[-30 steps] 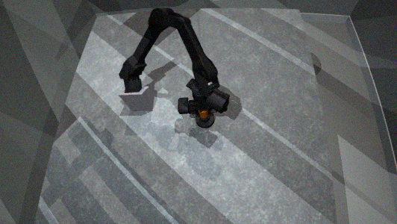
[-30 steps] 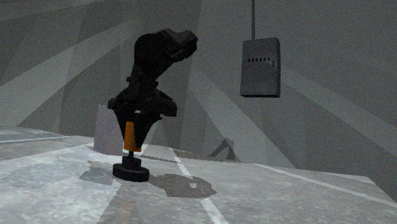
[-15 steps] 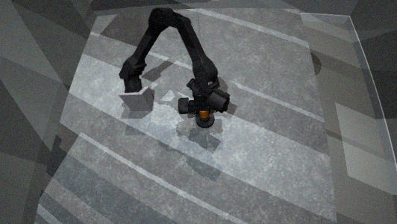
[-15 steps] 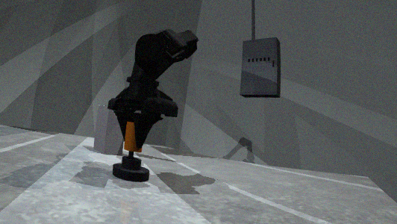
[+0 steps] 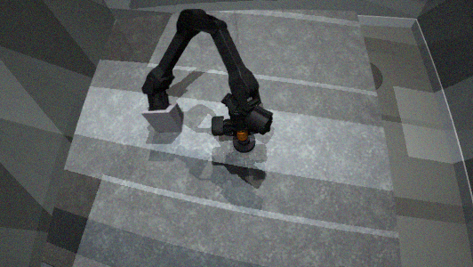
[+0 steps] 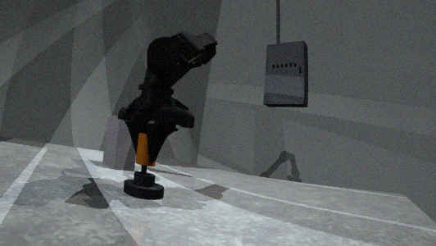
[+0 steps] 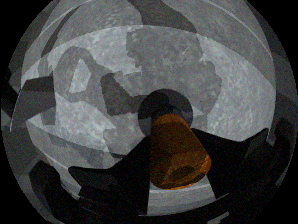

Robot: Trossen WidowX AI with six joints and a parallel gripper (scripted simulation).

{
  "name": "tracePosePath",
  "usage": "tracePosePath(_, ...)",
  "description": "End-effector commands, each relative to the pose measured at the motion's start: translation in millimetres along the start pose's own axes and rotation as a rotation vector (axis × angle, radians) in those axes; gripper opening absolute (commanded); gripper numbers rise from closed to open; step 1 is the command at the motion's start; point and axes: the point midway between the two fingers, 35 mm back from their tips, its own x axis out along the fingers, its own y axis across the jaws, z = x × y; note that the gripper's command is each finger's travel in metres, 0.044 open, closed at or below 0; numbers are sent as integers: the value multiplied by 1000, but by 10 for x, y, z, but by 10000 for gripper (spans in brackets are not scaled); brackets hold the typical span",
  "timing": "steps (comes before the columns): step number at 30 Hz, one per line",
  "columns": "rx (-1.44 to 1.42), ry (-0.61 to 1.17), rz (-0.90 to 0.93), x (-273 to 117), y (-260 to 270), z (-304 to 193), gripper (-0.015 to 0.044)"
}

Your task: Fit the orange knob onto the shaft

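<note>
While pincer (image 5: 240, 129) (image 6: 146, 157) (image 7: 170, 136) pinches orange knob (image 5: 242, 135) (image 6: 142, 149) (image 7: 179, 152), pale bands cross grey tabletop (image 5: 311, 205) (image 6: 262, 217) (image 7: 245, 85).

Big gray tabletop (image 5: 311, 169) (image 6: 287, 213) (image 7: 240, 85), with pale stripes and dark patches of shadow. Pale block (image 5: 165, 121) (image 6: 114, 143), standing up near the back in the exterior view. Gray box (image 6: 285, 75) with a row of little dark marks, hanging high up from a thin pole (image 6: 278, 22). Dim gray wall (image 6: 348, 135) behind, with light and dark shapes all over.
</note>
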Motion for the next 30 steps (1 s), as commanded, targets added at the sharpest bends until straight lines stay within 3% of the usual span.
tracePosePath(1, -52, 4, -4, -31, -11, 0, 0)
tracePosePath(6, -207, 5, -4, -24, -39, -8, 0)
tracePosePath(30, -207, 4, -4, 18, -25, -3, 0)
